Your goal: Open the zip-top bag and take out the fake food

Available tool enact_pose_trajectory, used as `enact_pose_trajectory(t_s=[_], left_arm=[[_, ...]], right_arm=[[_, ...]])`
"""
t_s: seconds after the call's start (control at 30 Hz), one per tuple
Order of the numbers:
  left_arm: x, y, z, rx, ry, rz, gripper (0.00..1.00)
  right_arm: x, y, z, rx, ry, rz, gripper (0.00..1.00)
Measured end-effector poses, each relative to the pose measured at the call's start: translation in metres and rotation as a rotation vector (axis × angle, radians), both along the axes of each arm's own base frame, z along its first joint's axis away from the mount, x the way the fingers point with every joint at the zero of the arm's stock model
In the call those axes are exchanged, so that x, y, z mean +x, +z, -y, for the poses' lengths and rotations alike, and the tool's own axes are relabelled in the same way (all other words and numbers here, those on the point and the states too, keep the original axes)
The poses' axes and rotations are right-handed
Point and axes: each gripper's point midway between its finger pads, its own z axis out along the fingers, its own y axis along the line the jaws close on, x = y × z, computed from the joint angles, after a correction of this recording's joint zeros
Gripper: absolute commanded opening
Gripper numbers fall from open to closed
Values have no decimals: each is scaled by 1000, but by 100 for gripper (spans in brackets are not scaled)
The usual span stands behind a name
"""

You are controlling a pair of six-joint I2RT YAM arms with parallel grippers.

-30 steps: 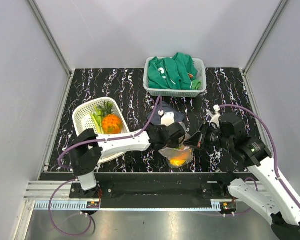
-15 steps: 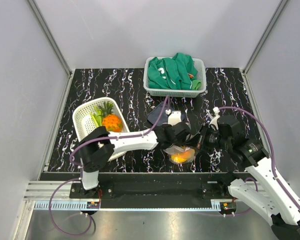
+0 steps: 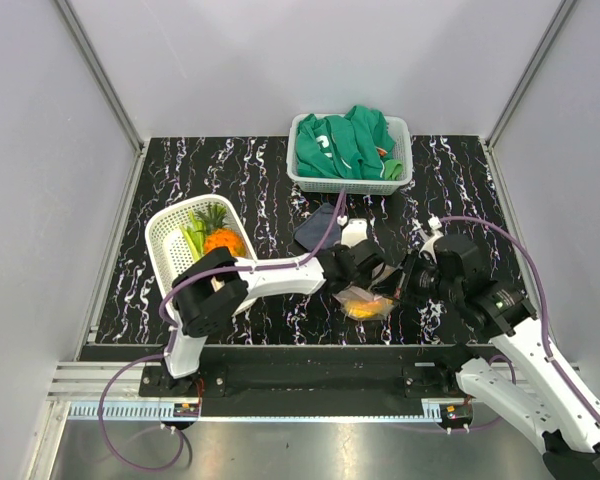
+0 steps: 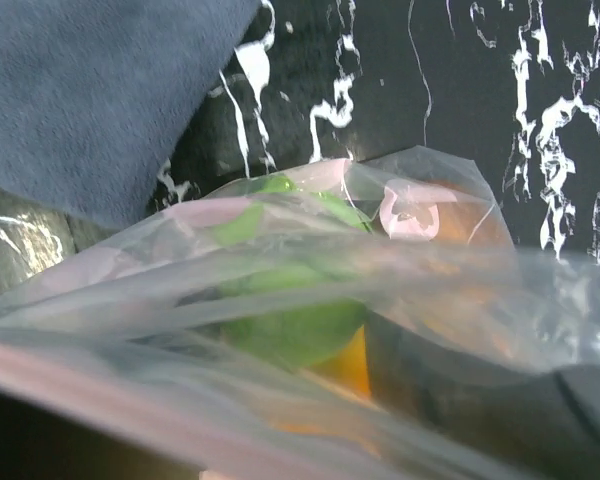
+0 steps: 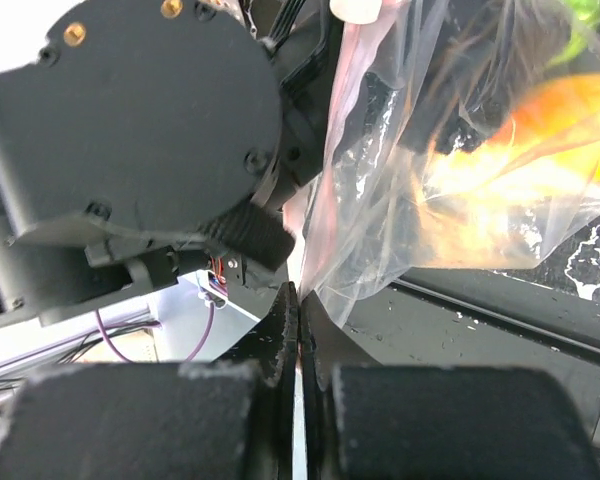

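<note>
Just on the near side of the dark blue cloth (image 3: 315,230), the zip-top bag (image 3: 365,304) is hanging between the two grippers, its belly sagging and its pinkish strip edge lifted. The right gripper (image 5: 297,312), beyond the bag from the cloth, is pressing its jaws flat together. The strip edge is running straight down into them, so it seems to be pinching that lip. The left gripper (image 3: 372,280) is crowding the bag from the cloth's side. Plastic is draping across its wrist camera and hiding its fingers, so I cannot tell whether it is gripping anything or standing apart. The fake food (image 4: 292,322) is sitting inside the bag, a green round piece over an orange one. By my reading, the strip is lying lengthwise from one gripper to the other, with the left gripper nearer the free lip. Parting the mouth is calling for that gripper to catch the lip facing the cloth and draw it toward the cloth.
</note>
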Motion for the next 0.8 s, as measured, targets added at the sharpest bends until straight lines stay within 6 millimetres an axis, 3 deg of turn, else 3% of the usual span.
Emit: enact_pose_trajectory(t_s=[0.13,0.17,0.23,0.5,0.63,0.8], left_arm=[[9,1,-3,23,-7,43,16],[10,0,-4,30,-9,51,7],[12,0,-6,46,-17,68,1],[-3,13,-19,99,-111,58,0],[-23,44,-25,73,-166,39,0],[-60,93,-31,-16,-274,48,0]], right_arm=[[-1,2,1,5,0,10,0],[-1,2,1,5,0,10,0],[-1,2,1,4,1,11,0],[2,-6,7,-60,14,42,0],[1,-10,20,-142,13,70,0],[0,3,34,-197,2,145,0]])
